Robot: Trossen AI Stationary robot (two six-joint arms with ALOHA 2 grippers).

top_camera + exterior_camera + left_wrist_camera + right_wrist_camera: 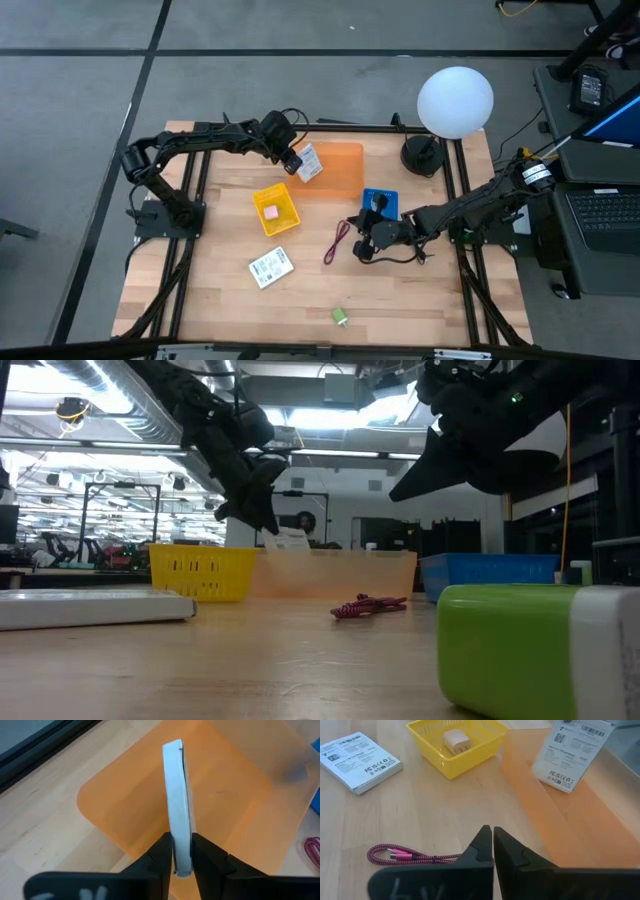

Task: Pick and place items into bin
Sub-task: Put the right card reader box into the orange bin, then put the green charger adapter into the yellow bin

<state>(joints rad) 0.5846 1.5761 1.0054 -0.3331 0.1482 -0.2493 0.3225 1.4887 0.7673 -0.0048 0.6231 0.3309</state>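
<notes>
My left gripper (pixel 292 158) is shut on a white labelled packet (pixel 309 163) over the left end of the translucent orange bin (pixel 340 175). My right gripper (pixel 362 247) is shut and empty, well above the table right of the dark red looped cord (pixel 337 242), which lies flat and also shows in the right wrist view (pixel 405 855). A second white packet (pixel 271 267) lies flat on the table near the front. A pink block (pixel 270 212) sits in the yellow basket (pixel 284 222). A green block (pixel 340 317) lies near the front edge. My left gripper pinches the packet's two flat faces between its two fingers (pixel 162 852), at the packet's end nearest the wrist (pixel 181 855). The fingers come slanting down from the table's left. The packet stands on edge, lifted above the orange bin's floor (pixel 235 795).
A blue bin (pixel 388 196) stands right of the orange bin, close to my right arm. A white globe lamp (pixel 455 100) on a dark base stands at the far right. Black frame rails run along the table's sides. Bare wood lies at the front left.
</notes>
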